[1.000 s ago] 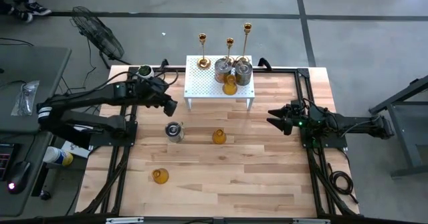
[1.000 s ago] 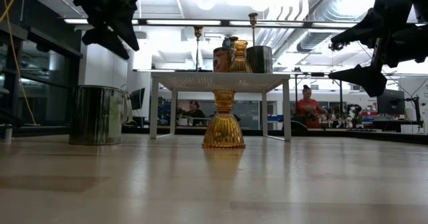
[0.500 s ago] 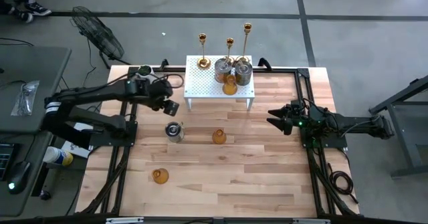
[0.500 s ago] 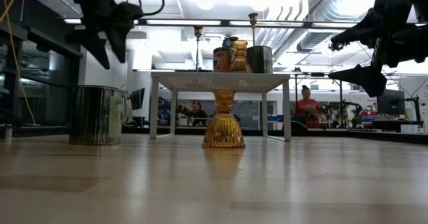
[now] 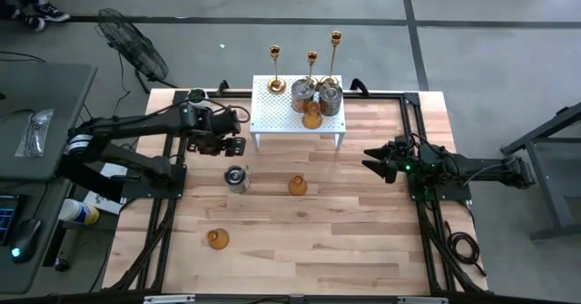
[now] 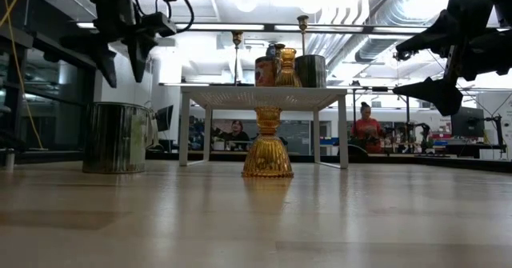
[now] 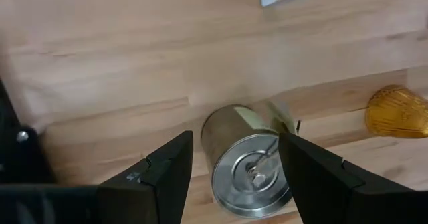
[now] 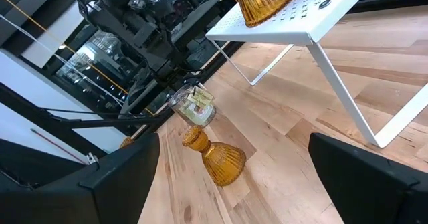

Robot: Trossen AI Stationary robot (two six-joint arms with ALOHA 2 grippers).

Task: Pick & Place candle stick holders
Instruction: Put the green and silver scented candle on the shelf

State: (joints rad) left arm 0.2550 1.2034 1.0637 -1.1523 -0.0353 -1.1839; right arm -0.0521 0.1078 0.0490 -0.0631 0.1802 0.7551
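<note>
So we're about two thirds through, judging by the layout. The white rack [image 5: 298,113] holds three gold sticks [image 5: 311,72], two silver cups [image 5: 329,98] and one amber holder [image 5: 311,116]. Left on the table: a silver cup [image 5: 236,178] and two amber ones [image 5: 297,185] [image 5: 216,239]. Our left gripper [image 5: 234,146] hangs above that silver cup, fingers spread and empty. The right gripper [image 5: 370,159] waits wide open near the rack's right end.
</note>
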